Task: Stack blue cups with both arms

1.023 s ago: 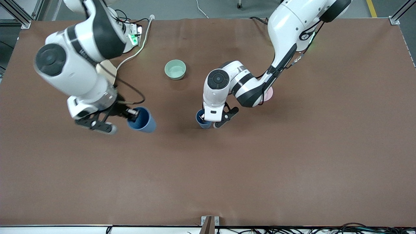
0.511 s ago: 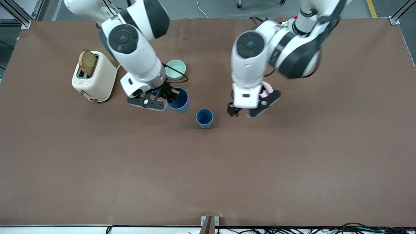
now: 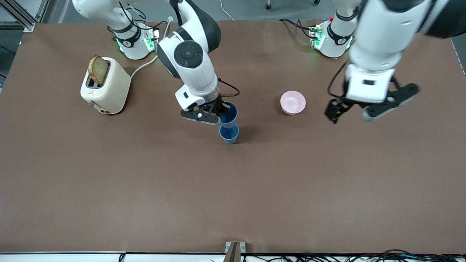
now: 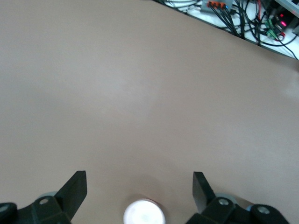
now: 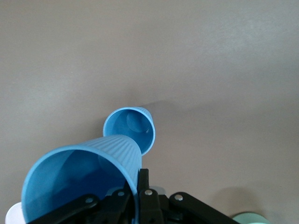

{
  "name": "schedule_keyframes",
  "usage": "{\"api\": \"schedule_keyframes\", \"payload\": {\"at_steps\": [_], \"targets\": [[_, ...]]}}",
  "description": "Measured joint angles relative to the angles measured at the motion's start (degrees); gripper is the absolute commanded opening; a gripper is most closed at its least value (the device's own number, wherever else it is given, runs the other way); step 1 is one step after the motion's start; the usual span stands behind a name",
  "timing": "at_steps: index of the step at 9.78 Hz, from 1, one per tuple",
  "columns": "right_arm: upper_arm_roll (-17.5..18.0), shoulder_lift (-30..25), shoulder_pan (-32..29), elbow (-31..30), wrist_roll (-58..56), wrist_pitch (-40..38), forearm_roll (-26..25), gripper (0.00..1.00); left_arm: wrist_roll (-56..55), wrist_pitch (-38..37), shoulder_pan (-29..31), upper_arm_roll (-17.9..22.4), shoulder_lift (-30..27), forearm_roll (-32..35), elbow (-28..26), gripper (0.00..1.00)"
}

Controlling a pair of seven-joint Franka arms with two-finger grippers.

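i see a brown counter [image 3: 145, 189]; right claw [image 3: 213, 113] clamps a blue cup [image 3: 229, 115] above the standing cup [image 3: 229, 133]; left claw [image 3: 367, 109] hangs spread apart.

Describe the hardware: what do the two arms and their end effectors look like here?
Both arms are bulky, glossy white, with black joint bands and round black caps. Green lights glow at each base, and thin black cables loop near the wrists. The right end effector and left end effector are black two-finger units on white wrist blocks.
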Motion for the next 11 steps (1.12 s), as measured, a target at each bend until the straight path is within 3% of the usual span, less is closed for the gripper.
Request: {"api": "schedule_keyframes", "payload": {"at_steps": [3,7,10,11], "targets": [[-0.35,2.54,0.39,-0.03,0.02,2.11,-1.16,0.01,13.99,-1.85,6.14,0.99,-2.44,-3.05,-0.13,1.00],[-0.55,4.69,0.57,-0.04,0.02,3.54,-1.43,0.02,37.95,-6.81,5.41,12.63,-9.99,-12.95,-4.01,1.00],[-0.74,5.15,0.60,-0.07,0.02,4.01,-1.85,0.05,42.36,-4.20,3.89,13.17,-11.76,-14.47,-8.83,1.00],[-0.73,5.60,0.65,-0.07,0.02,4.54,-1.86,0.45,42.36,-3.17,3.15,12.93,-11.76,-14.68,-9.77,1.00]]}}
